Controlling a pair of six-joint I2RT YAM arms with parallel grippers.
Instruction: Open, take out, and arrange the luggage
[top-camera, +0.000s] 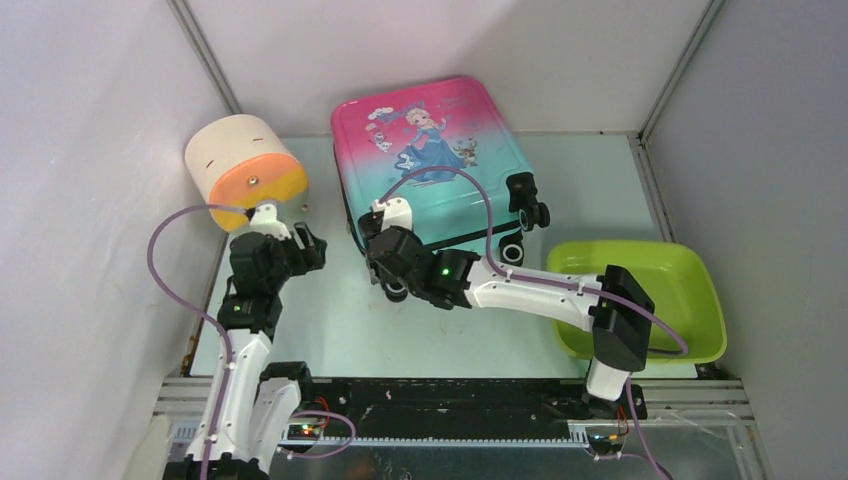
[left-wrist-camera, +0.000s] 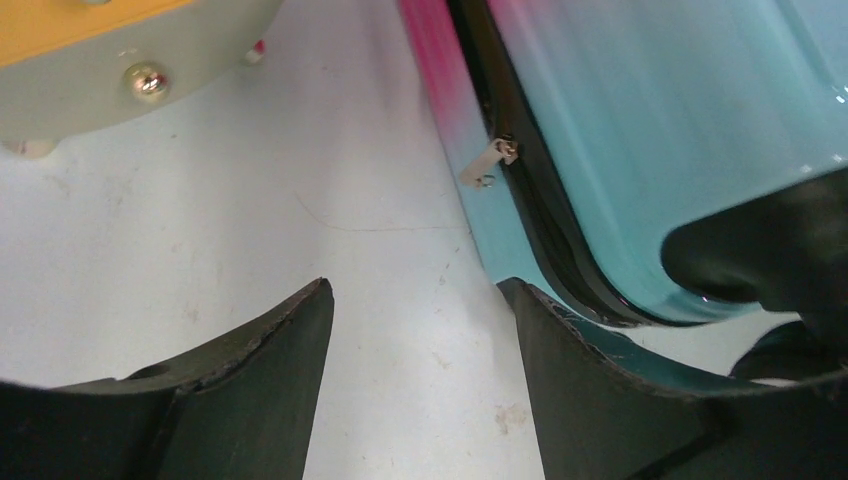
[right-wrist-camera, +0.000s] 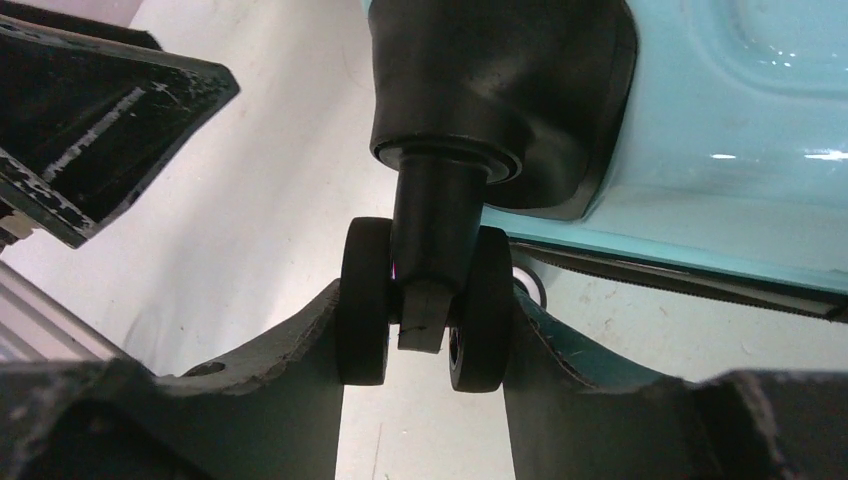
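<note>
The luggage (top-camera: 430, 150), a pink-to-teal hard shell with a princess print, lies flat and closed at the back middle of the table. My right gripper (top-camera: 385, 275) is at its near left corner. In the right wrist view both fingers press on the two black discs of a caster wheel (right-wrist-camera: 365, 300) under the teal shell (right-wrist-camera: 730, 150). My left gripper (top-camera: 300, 240) hangs open just left of the luggage with only bare table between its fingers (left-wrist-camera: 290, 350). A silver zipper pull (left-wrist-camera: 487, 160) sits on the dark zip line along the luggage's left side (left-wrist-camera: 650, 150).
A cream-and-orange cylinder (top-camera: 245, 170) lies on its side at the back left, close to my left gripper, and its base shows in the left wrist view (left-wrist-camera: 100, 60). A lime-green tub (top-camera: 650, 290) stands at the right. Walls enclose three sides.
</note>
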